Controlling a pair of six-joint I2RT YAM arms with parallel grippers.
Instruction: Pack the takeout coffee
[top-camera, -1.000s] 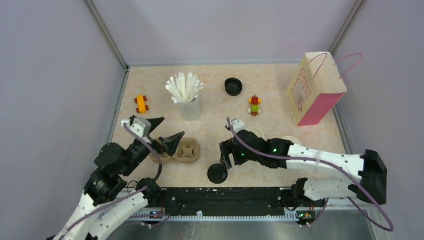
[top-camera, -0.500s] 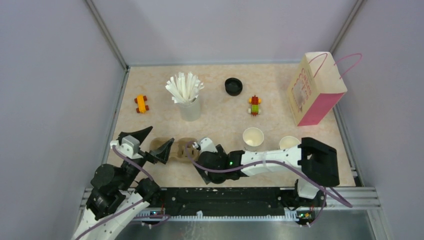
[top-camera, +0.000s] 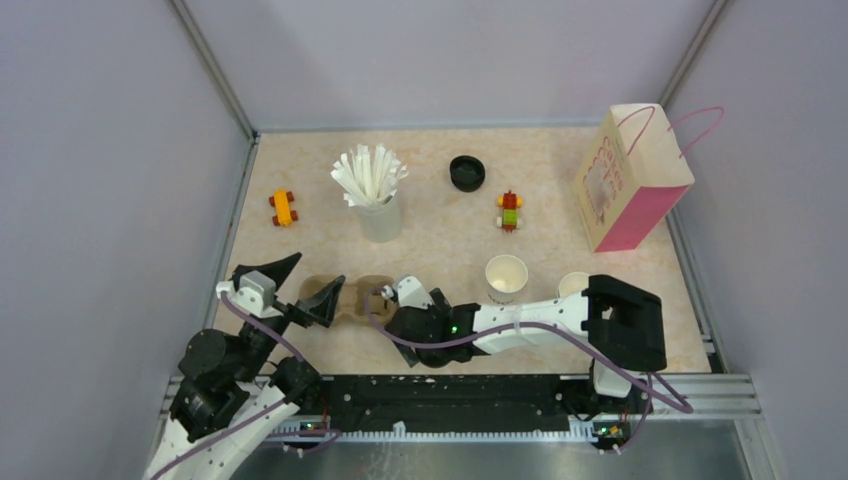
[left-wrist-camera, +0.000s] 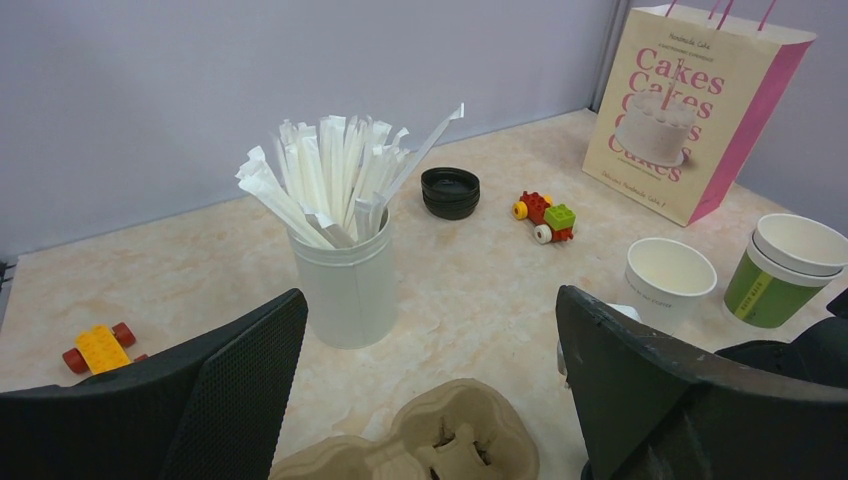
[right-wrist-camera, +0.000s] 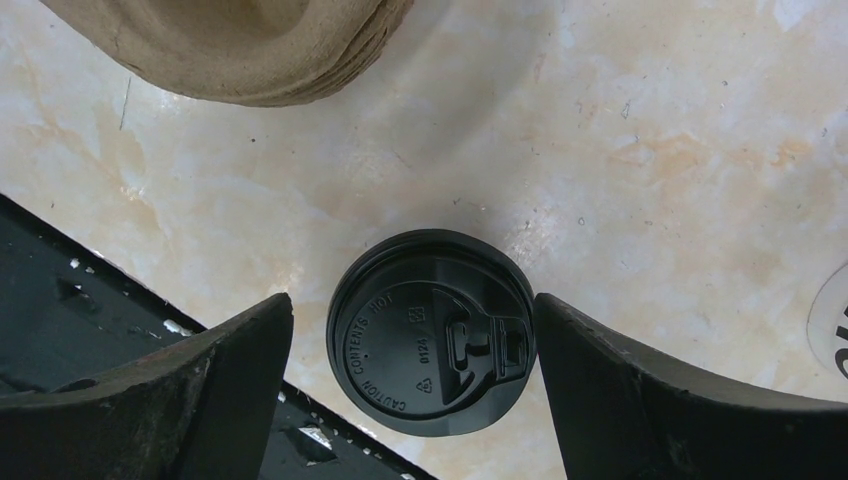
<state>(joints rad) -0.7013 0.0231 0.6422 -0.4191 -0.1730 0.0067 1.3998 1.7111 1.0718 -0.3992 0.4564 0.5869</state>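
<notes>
Right gripper (right-wrist-camera: 412, 300) is released, jaws wide and pointing down at a slant, straddling a takeout coffee (right-wrist-camera: 432, 332) lid; the fingers (right-wrist-camera: 215, 390) flank the black lid on both sides; left side shows a clear gap, right side is very close and I cannot tell whether it touches; no clamp on it. Only the lid shows from above, no cup beneath it. The lid lies flat on the table (top-camera: 440, 235) at the near edge, just beside the black rail, close to the pulp cup carrier (right-wrist-camera: 240, 50) but apart from it; in the top view the right arm covers it. Left gripper (left-wrist-camera: 430, 300) is also released, jaws spread and holding nothing, hanging over the near-left end of the carrier, aimed toward the back of the table. Behind the carrier: white cup of straws (left-wrist-camera: 345, 285), upright; stack of black lids (left-wrist-camera: 450, 192) further back; red-green toy car (left-wrist-camera: 543, 215) right of the lids; orange toy car (left-wrist-camera: 100, 348) far left. Empty white cup (left-wrist-camera: 668, 280) and green-sided cups (left-wrist-camera: 780, 270) stand side by side at right, apart; pink Cakes bag (left-wrist-camera: 690, 110) upright at back right.
</notes>
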